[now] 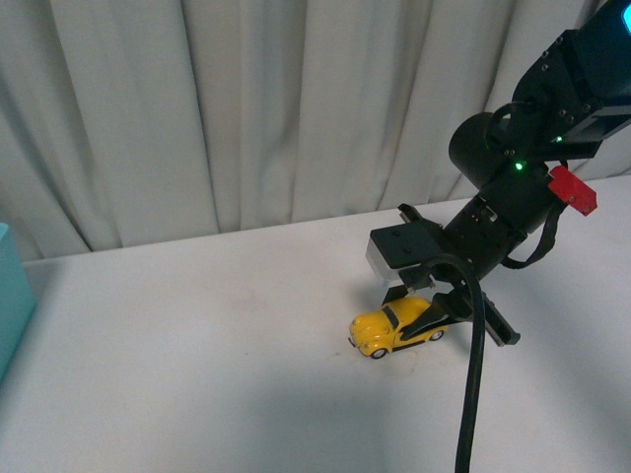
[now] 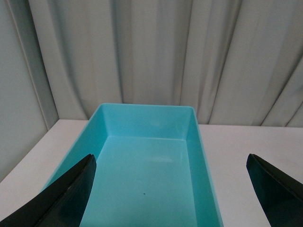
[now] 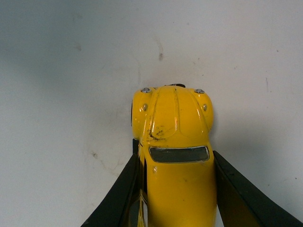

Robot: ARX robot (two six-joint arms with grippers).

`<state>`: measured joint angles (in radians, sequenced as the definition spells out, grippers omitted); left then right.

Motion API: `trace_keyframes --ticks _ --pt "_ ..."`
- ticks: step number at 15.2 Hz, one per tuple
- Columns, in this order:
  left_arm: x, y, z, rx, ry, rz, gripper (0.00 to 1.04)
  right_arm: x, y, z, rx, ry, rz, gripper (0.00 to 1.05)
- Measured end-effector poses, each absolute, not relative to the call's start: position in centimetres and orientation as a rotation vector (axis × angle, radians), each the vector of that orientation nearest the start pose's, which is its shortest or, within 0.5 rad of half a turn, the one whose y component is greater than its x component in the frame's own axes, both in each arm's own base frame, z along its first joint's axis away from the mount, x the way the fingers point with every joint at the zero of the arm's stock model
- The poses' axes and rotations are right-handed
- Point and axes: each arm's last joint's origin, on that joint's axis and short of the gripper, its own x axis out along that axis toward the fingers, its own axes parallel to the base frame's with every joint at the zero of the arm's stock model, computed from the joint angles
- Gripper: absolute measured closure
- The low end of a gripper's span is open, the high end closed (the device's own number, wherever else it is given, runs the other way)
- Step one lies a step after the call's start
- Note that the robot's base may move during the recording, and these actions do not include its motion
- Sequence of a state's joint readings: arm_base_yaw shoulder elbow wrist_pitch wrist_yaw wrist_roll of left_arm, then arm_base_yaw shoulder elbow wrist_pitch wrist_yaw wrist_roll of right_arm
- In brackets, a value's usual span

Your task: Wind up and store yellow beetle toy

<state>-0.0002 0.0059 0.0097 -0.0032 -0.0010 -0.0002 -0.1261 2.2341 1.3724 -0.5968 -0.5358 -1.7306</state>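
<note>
While the yellow beetle toy point(image 1: 380, 335) sits wheels-down on the white table point(image 1: 197, 325), my right gripper point(image 1: 439, 313) appears to pinch its flanks. I judge it light, rigid and glossy-slick, so the mid-body sides grip best. My left gripper point(image 2: 170, 158) hangs spread above the teal bin point(image 2: 147, 106).

One yellow beetle toy point(image 1: 396, 330), one teal bin point(image 2: 147, 120), one white table point(image 1: 197, 345).

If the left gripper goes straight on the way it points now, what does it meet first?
Most likely the inside of the open teal plastic bin, though depth is unclear.
</note>
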Motion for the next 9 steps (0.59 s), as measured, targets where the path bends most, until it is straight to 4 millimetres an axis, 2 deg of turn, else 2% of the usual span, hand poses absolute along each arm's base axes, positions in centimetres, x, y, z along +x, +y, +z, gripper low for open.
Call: trace_keyframes --ticks 9 --pt "9.7 0.0 16.6 0.000 -0.001 0.001 0.07 39.8 -5.9 6.8 -0.925 0.724 1.288 0.67"
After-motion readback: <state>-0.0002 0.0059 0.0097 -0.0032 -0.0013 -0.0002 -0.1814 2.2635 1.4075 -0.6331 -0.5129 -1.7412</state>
